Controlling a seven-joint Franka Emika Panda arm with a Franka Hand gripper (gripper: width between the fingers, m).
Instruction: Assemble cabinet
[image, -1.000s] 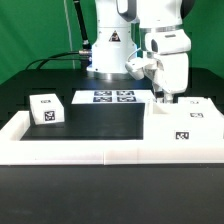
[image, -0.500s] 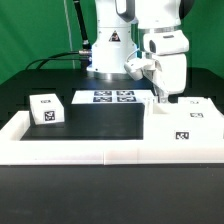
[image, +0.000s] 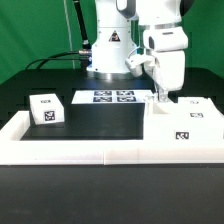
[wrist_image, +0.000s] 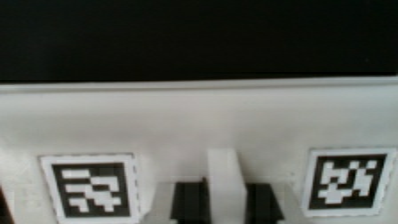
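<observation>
My gripper (image: 163, 97) hangs over the back left corner of the white cabinet parts (image: 185, 125) at the exterior view's right. In the wrist view its two dark fingers (wrist_image: 187, 203) stand close together on either side of a thin upright white panel edge (wrist_image: 221, 165), and the gripper (wrist_image: 221, 203) looks shut on it. White tagged surfaces (wrist_image: 89, 185) lie on both sides of that edge. The small white cabinet block (image: 45, 108) with tags sits apart at the exterior view's left.
The marker board (image: 108, 97) lies at the back middle before the robot base. A low white rail (image: 75, 152) borders the black table (image: 100, 118) along the front and sides.
The gripper has risen slightly over the cabinet parts. The block and the other parts have not moved.
</observation>
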